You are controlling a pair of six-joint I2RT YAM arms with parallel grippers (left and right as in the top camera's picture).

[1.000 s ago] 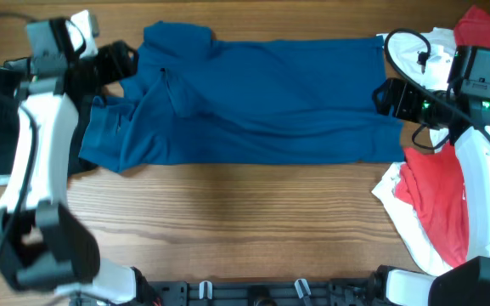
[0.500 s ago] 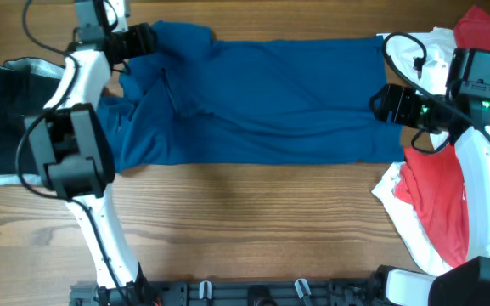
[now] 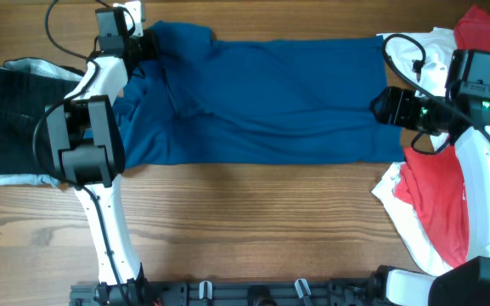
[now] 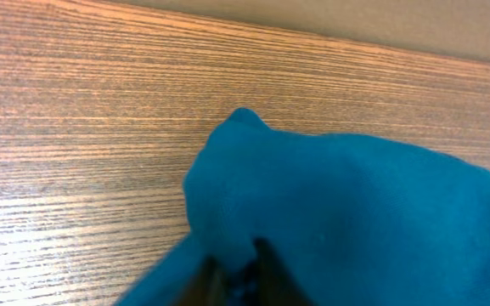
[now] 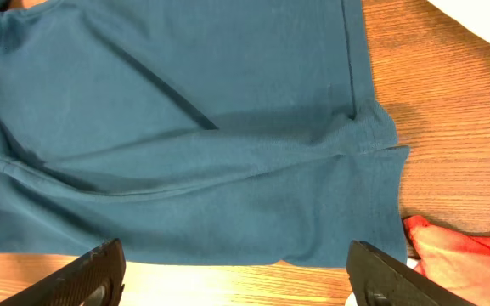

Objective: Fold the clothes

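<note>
A blue shirt (image 3: 270, 93) lies spread lengthwise across the far half of the wooden table (image 3: 253, 221). My left gripper (image 3: 147, 47) is at the shirt's far left corner, shut on a bunch of the blue fabric. In the left wrist view the dark fingertips (image 4: 266, 263) pinch the blue shirt (image 4: 355, 212), with the left gripper (image 4: 238, 274) at the bottom edge. My right gripper (image 3: 379, 102) hovers open over the shirt's right end. In the right wrist view the right gripper (image 5: 245, 280) has its fingers (image 5: 100, 272) spread wide above the blue shirt (image 5: 185, 127) hem, holding nothing.
A dark garment (image 3: 7, 110) lies at the left edge beside the shirt. A heap of red clothes (image 3: 436, 195) and white clothes (image 3: 431, 47) sits at the right, under the right arm. A red corner (image 5: 457, 255) shows beside the shirt hem.
The left arm swung from the shirt's left side up to its far left corner and shut on the blue fabric. The right gripper has barely moved.
</note>
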